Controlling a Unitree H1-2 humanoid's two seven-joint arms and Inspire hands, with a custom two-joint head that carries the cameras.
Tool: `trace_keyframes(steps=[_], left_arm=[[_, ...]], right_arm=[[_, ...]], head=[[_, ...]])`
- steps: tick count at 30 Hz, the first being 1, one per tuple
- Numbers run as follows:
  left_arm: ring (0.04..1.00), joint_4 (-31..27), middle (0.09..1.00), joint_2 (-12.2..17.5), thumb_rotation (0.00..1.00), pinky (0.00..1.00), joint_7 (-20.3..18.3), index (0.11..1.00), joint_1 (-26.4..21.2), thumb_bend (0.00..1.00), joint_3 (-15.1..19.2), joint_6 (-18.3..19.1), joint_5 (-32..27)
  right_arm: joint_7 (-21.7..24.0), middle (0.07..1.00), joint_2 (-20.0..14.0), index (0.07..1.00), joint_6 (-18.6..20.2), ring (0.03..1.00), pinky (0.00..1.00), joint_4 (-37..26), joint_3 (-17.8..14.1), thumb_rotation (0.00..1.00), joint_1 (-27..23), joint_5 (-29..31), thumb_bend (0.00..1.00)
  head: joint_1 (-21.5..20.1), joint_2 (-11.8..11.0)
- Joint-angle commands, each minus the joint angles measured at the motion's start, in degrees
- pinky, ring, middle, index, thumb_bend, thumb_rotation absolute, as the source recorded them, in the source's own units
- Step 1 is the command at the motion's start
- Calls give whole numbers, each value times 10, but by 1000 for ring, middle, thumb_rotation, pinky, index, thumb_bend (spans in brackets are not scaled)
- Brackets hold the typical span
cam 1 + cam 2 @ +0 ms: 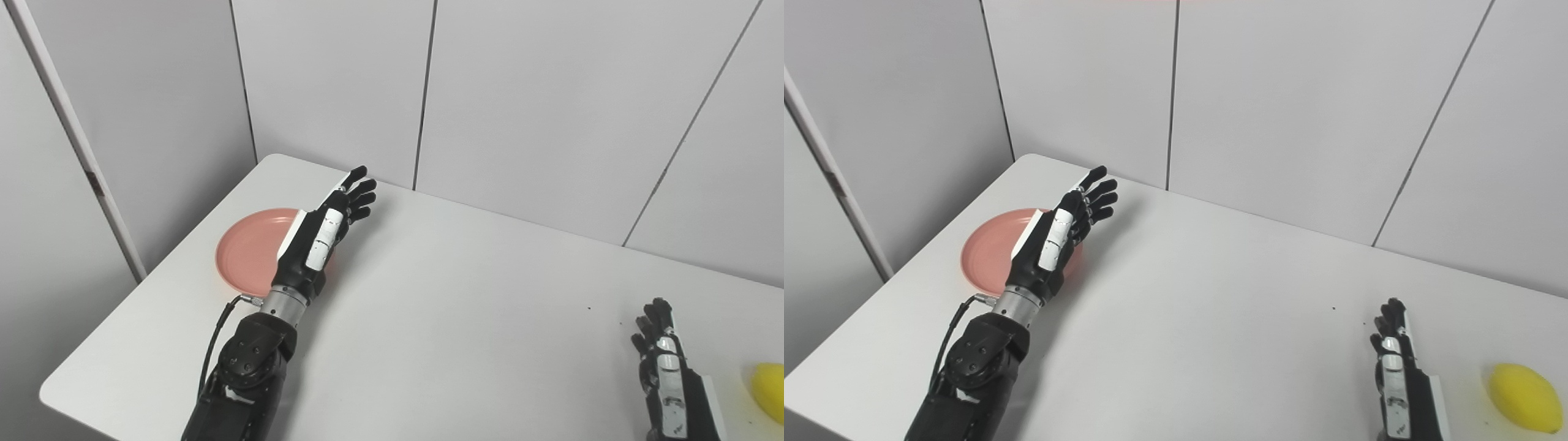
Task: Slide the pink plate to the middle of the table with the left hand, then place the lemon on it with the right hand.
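Note:
The pink plate (251, 251) lies on the white table (453, 306) near its left edge. My left hand (324, 236) is open with fingers stretched out, held over the plate's right rim and covering part of it. I cannot tell if it touches the plate. The yellow lemon (1524, 397) lies on the table at the far right, near the front. My right hand (1399, 373) is open and empty, resting low at the right, a little to the left of the lemon.
Grey panel walls (520, 92) stand close behind the table's back and left edges. The table's left front corner (55, 392) is rounded. A few small dark specks (589, 308) lie on the table right of centre.

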Motion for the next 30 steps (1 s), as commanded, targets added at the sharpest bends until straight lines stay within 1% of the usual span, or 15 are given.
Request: trace_keyframes(steps=[1,2,3,6,9,14,19,21,25,26,27,28,30], left_arm=[[867,1,866,20,1000,876,8,868,-30,781,10,-39,14],[866,5,865,26,1000,874,10,867,-33,780,15,-41,17],[847,8,846,29,1000,848,12,853,-36,765,18,-41,18],[840,15,838,48,1000,856,16,846,-45,763,34,-33,16],[825,27,835,66,1000,804,13,847,-52,769,49,-33,4],[799,29,821,86,1000,774,23,832,-58,774,72,-19,8],[804,47,819,107,1000,776,17,833,-65,794,91,-12,-9],[809,61,824,116,1000,790,13,834,-67,802,96,-17,-17],[807,92,817,130,1000,795,16,825,-71,828,102,-29,-18],[810,96,817,130,1000,802,18,825,-72,838,102,-29,-16],[812,97,818,131,1000,810,21,825,-71,840,103,-28,-13],[813,97,816,131,1000,824,24,820,-70,833,103,-27,-9],[811,100,814,132,1000,832,28,814,-69,829,105,-27,-6]], right_arm=[[-2,1000,1,1000,-8,1000,1000,-16,-1,1000,-16,0,185],[-2,1000,0,1000,-5,1000,1000,-17,-1,1000,-15,0,184],[-1,1000,0,1000,-3,1000,1000,-18,-2,1000,-15,0,183],[-1,1000,1,1000,5,1000,1000,-25,-3,1000,-13,4,161],[0,1000,2,1000,6,1000,1000,-30,-2,1000,-11,5,136],[-1,1000,1,1000,8,1000,1000,-31,-2,1000,-9,3,134],[3,1000,-4,1000,12,1000,1000,-32,-3,1000,-9,6,146],[4,1000,-5,1000,12,1000,1000,-32,-4,1000,-9,6,153],[8,1000,-9,1000,9,1000,1000,-29,-6,1000,-11,14,136],[8,1000,-10,1000,12,1000,1000,-30,-7,1000,-11,17,141],[0,1000,-6,1000,22,1000,1000,-37,-9,1000,-10,12,151],[-7,1000,-3,1000,35,1000,1000,-45,-11,1000,-10,10,218],[-14,1000,0,1000,53,1000,1000,-55,-14,1000,-9,8,279]], head=[[0,1],[0,1],[0,1],[0,4],[4,2],[12,2],[25,-2],[30,-4],[56,-12],[69,-15],[71,-15],[78,-16],[90,-17]])
